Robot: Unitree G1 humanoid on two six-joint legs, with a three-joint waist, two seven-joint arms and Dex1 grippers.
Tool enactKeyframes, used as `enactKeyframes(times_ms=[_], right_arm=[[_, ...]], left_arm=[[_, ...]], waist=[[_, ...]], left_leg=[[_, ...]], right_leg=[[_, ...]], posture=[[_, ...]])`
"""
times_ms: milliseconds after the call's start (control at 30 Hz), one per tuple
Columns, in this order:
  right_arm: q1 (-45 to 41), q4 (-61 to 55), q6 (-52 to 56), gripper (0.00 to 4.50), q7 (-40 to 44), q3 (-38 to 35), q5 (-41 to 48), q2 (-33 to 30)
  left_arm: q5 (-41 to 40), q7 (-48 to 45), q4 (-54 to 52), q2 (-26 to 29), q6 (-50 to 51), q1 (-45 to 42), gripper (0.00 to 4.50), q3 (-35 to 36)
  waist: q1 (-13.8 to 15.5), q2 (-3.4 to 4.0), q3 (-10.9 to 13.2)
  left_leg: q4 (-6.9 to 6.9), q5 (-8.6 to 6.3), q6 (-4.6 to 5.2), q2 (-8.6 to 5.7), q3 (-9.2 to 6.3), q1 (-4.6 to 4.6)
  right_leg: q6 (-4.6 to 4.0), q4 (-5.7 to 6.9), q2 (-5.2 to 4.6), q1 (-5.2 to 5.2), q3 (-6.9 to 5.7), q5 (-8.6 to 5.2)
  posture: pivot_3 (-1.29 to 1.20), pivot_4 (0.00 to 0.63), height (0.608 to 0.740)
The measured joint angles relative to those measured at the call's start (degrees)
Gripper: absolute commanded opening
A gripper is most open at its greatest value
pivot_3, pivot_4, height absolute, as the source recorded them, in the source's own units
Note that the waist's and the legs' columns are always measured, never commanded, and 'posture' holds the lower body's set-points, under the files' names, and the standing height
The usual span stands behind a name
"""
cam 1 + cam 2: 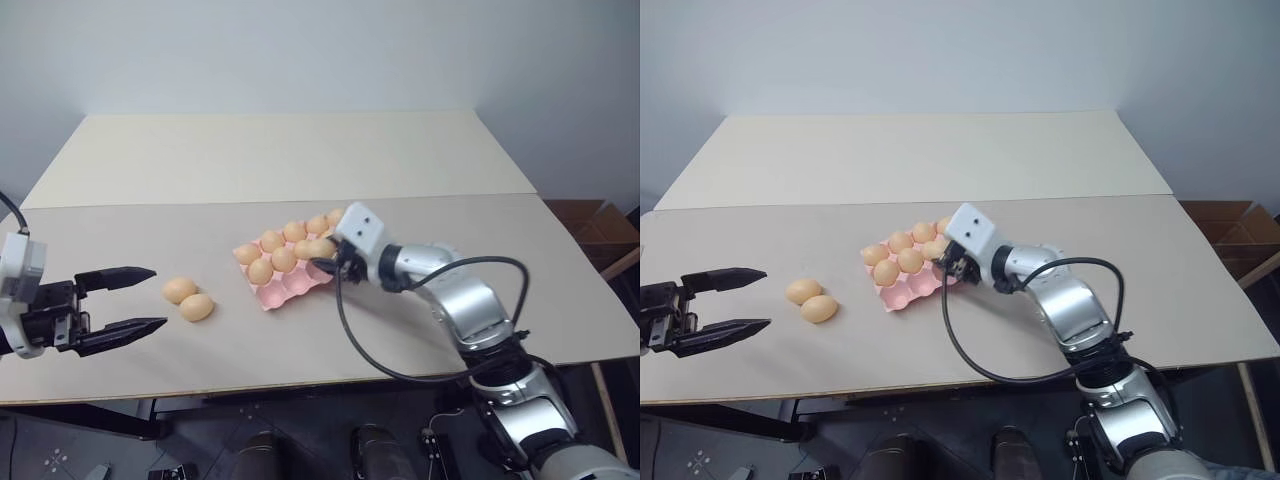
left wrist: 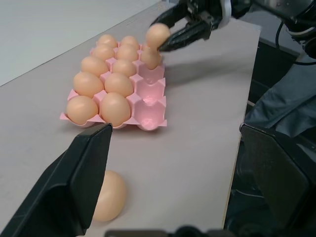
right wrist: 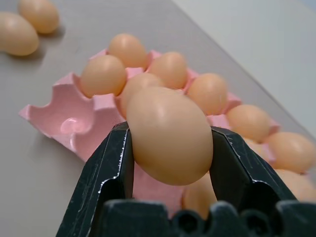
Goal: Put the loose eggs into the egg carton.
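Gripping one egg (image 3: 170, 136), right tool (image 3: 170, 148) above carton (image 3: 64, 123).

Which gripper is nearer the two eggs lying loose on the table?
Left. The left gripper hovers open just beside the two loose eggs; the right gripper holds an egg over the egg carton, farther off.

Egg carton (image 1: 290, 288) on table (image 1: 300, 160), near centre. Eggs fill far two rows; near row has empty cups toward robot's left end. Two loose eggs (image 1: 188, 299) on table left of carton, touching each other, clear of carton. Left gripper (image 1: 125, 306) further left, over table's near-left edge, jaws spread, pointing toward loose eggs. Right gripper (image 3: 170, 148) at carton's right part, above near row, held egg (image 3: 169, 134) between its fingers.
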Motion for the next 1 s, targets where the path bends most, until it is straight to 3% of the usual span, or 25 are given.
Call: enactKeyframes(times_ms=[100, 133, 300, 500, 700, 833, 1000], right_arm=[[0.01, 2.79, -0.10, 2.10, -1.24, 1.87, -1.71, 1.11], [0.04, 3.89, -0.15, 2.73, -1.71, 2.27, -2.33, 1.53], [0.06, 1.35, 1.99, 4.29, -2.58, 1.04, -2.30, 1.04], [-0.33, -16.40, 13.66, 4.29, 0.93, -7.95, 6.84, -3.45], [6.32, -24.06, 18.94, 4.29, 7.33, -22.29, 17.24, -14.16], [17.88, -20.27, 9.29, 4.29, 13.56, -29.70, 17.88, -22.98], [26.05, -12.84, -2.97, 4.29, 19.52, -35.21, 17.96, -27.40]], left_arm=[[-0.29, 0.24, -0.04, 0.00, 0.06, -0.04, 4.50, 0.00], [-0.44, 0.32, -0.07, -0.01, 0.07, -0.04, 4.50, 0.00], [-1.05, 0.40, -0.17, 0.00, 0.18, -0.03, 4.50, 0.00], [-1.08, 0.17, -0.09, 0.11, 0.63, 0.25, 4.50, 0.01], [1.49, 2.52, 3.16, 0.13, -0.17, 0.50, 4.50, 0.44], [2.70, 2.48, 4.77, -0.23, -0.99, 2.17, 4.50, 0.90], [5.15, 3.19, 5.22, -2.09, -4.41, 2.93, 4.50, -0.27]], waist=[[-0.08, 0.00, 0.00], [-0.09, 0.00, 0.00], [-0.07, 0.01, 0.01], [0.05, 0.01, 0.01], [1.20, 0.00, 0.01], [1.50, 0.00, 0.01], [1.13, -0.02, 0.01]], left_leg=[[0.00, 0.00, 0.00, -0.02, 0.00, 0.00], [0.00, 0.00, 0.00, -0.01, 0.00, 0.01], [0.00, 0.00, 0.00, 0.05, -0.05, 0.01], [-0.01, 0.00, 0.00, 0.07, -0.08, 0.02], [-0.01, 0.00, 0.00, 0.06, 0.02, 0.06], [-0.02, -0.01, 0.01, -0.02, 0.27, 0.03], [0.00, -0.01, 0.01, 0.05, 0.32, 0.13]], right_leg=[[0.01, -0.01, -0.02, 0.01, 0.00, 0.01], [0.01, 0.00, -0.01, 0.01, 0.00, 0.01], [0.00, 0.05, 0.05, -0.02, -0.05, 0.01], [0.01, 0.00, 0.04, 0.02, -0.07, 0.01], [0.00, -0.09, 0.03, 0.07, -0.09, -0.02], [0.05, -0.18, -0.03, 0.11, -0.07, -0.06], [0.05, -0.14, 0.04, 0.15, 0.00, -0.05]], posture=[[0.00, 0.150, 0.740], [0.00, 0.150, 0.740], [0.00, 0.150, 0.740], [0.00, 0.150, 0.740], [0.00, 0.150, 0.740], [0.00, 0.150, 0.740], [0.00, 0.150, 0.740]])
